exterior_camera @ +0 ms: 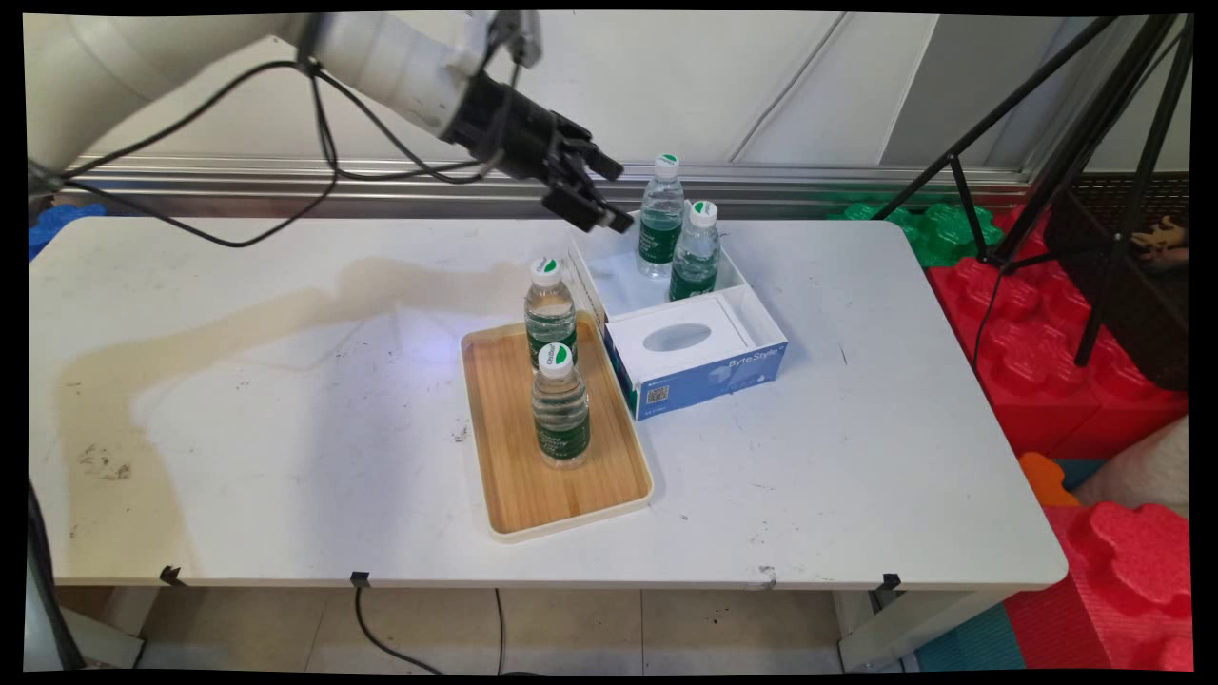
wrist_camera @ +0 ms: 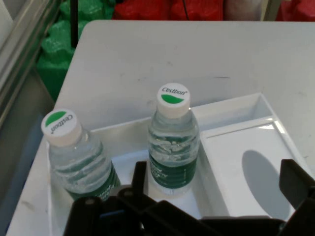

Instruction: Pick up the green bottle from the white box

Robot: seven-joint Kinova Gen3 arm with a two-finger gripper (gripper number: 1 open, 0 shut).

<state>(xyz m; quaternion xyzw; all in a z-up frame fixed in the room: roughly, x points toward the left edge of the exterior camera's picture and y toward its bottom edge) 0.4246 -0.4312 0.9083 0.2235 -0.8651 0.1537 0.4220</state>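
Observation:
My gripper (exterior_camera: 616,197) hangs open and empty above the back left corner of a white and blue box (exterior_camera: 709,366). Two clear water bottles with green labels and white caps stand upright in the box's open rear part: one at the back (exterior_camera: 660,221), one just in front of it (exterior_camera: 696,252). In the hand view the nearer bottle (wrist_camera: 173,142) stands straight ahead between my fingers, and the other (wrist_camera: 78,157) is to its left. My gripper (wrist_camera: 216,182) touches neither. A white insert (wrist_camera: 236,167) with an oval hole fills the box's other part.
A wooden tray (exterior_camera: 514,476) lies left of the box and carries two more upright bottles (exterior_camera: 550,309) (exterior_camera: 560,407). A black tripod (exterior_camera: 1075,143) and red foam blocks (exterior_camera: 1047,362) stand past the table's right edge. Green foam (exterior_camera: 937,228) lies behind the table's back right corner.

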